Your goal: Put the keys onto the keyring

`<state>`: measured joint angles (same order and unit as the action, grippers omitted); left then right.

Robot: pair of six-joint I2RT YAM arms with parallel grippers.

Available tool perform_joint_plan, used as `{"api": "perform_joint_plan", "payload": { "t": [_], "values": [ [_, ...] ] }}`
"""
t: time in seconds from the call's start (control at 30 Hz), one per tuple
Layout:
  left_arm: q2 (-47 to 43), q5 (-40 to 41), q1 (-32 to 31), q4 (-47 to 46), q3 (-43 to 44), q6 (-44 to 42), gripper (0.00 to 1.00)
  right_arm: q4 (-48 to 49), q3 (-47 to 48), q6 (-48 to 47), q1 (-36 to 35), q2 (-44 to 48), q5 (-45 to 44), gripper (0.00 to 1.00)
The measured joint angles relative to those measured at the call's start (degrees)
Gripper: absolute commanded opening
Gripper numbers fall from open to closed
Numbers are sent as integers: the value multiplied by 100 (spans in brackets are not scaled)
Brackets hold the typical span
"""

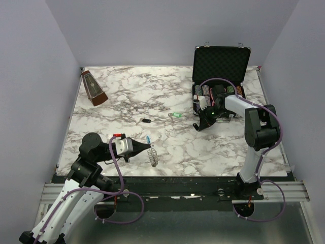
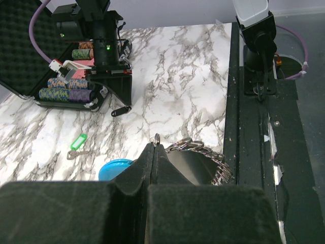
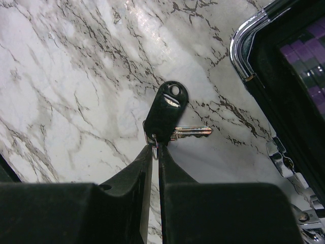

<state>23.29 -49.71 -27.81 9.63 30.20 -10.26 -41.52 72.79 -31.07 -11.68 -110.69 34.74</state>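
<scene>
The keyring [image 1: 151, 154], a loop of silvery links with a light blue section [image 1: 148, 138], hangs from my left gripper [image 1: 140, 148] near the table's front. In the left wrist view my left gripper [image 2: 154, 146] is shut on one link, with the links [image 2: 203, 152] to its right and the blue part [image 2: 114, 168] to its left. My right gripper [image 3: 157, 148] is shut on the small ring of a black-headed key [image 3: 167, 109], just above the marble beside the case; that key also shows in the left wrist view [image 2: 118, 111]. A green key [image 1: 175, 115] and another black key [image 1: 146, 121] lie mid-table.
An open black case [image 1: 221, 61] with striped poker chips [image 1: 208, 94] stands at the back right, next to my right gripper [image 1: 197, 126]. A brown metronome [image 1: 94, 87] stands at the back left. The green key also shows in the left wrist view [image 2: 77, 142].
</scene>
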Motion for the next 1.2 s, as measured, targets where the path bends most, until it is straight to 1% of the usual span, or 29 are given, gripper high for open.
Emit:
{"api": "perform_joint_plan", "payload": {
  "t": [0.13,0.23,0.27,0.4,0.8,0.93,1.07,1.2],
  "values": [
    [0,0,0,0,0,0,0,-2,-2,0,0,0,2,16],
    [-2,0,0,0,0,0,0,-4,0,0,-26,0,2,13],
    [-2,0,0,0,0,0,0,-4,-2,0,-26,0,0,12],
    [-4,0,0,0,0,2,0,-13,-2,-7,-26,0,4,1],
    [-15,0,0,0,-2,0,0,-205,0,-210,-35,20,129,1],
    [-15,0,0,-2,-2,0,0,-286,0,-407,-35,208,262,1],
    [-17,0,2,-13,-11,2,0,-474,92,-750,-35,529,494,1],
    [-44,0,2,-98,-79,70,0,-756,431,-1335,-35,767,811,1]
  ]
}}
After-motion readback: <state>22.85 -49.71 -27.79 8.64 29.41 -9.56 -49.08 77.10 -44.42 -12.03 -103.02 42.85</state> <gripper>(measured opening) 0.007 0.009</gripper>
